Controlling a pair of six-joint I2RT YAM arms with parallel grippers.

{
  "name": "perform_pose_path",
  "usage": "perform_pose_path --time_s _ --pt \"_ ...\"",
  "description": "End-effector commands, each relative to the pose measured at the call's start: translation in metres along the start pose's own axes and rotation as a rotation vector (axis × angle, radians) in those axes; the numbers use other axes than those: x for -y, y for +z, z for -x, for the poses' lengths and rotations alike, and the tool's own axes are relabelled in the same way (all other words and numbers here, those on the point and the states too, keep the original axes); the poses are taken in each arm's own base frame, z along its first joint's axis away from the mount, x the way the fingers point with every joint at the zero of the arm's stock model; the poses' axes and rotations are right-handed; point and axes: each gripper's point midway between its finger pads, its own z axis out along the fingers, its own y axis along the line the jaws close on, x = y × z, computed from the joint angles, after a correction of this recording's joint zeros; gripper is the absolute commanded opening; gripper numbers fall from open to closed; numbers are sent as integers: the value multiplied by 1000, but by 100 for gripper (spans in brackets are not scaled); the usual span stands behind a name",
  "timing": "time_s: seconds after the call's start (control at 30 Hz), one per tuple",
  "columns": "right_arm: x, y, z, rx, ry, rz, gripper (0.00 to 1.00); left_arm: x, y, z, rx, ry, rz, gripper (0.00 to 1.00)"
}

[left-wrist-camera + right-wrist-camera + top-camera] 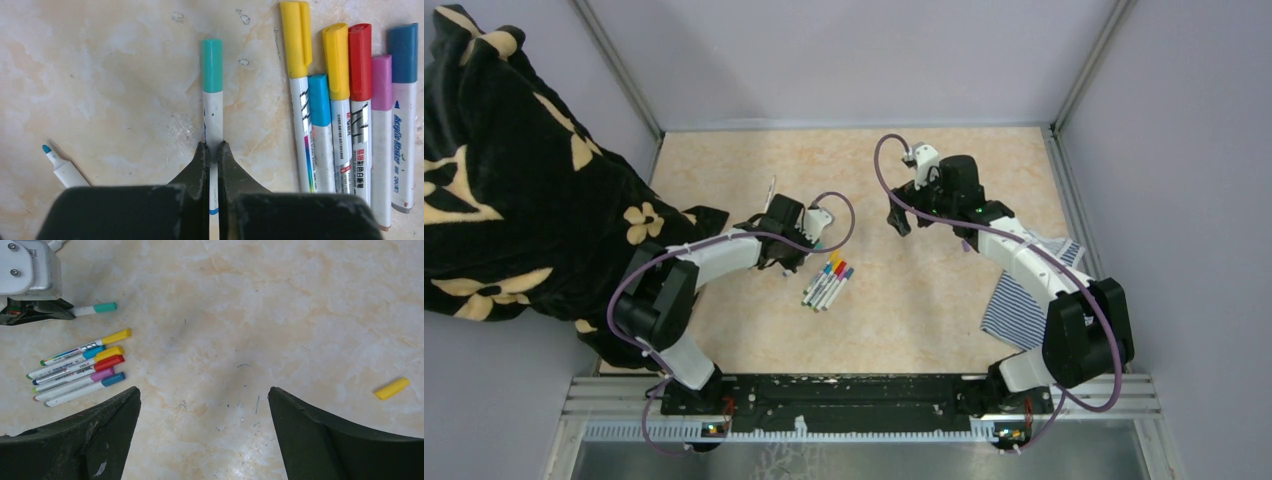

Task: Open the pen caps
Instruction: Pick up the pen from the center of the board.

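Teal plastic pen cap sits fully on its thin white-barrelled marker pen, which is held in the left gripper near the others. The cap end points away from the left gripper, whose jaws are pinched tight on the barrel approx. mid-length. Right gripper hangs spread wide over bare desk, well apart from the pen, holding nothing.

To do this step well, the right gripper prob. needs to cross over & close on the teal cap alone, not the barrel. It should then pull straight along the pen's axis w/ the left holding firm; an off-axis tug could twist the pen out of the pinch.

Just beside: six more capped marker pens in a tight row (yellow, blue, red, pink caps). An uncapped blue-tipped pen lies on the other side, and a loose yellow cap lies well off toward the right arm.

Cream marbled desk is scuffed, w/ ink specks. Lavender walls enclose the cell. A black flower-print fabric is draped at the left, and a blue-and-white striped cloth lies under the right arm.
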Motion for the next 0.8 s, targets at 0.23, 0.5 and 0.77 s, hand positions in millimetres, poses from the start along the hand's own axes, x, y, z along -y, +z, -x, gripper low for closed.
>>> perform_pose_path --time_s 0.23,0.5,0.77 --pt "-22 1 12 31 150 216 99 4 -36 40 161 97 -35 0" --pt "-62 -7 21 -22 226 489 94 22 -71 77 311 196 -150 0" --pt "-75 5 50 -47 334 646 87 38 -112 101 460 262 -211 0"
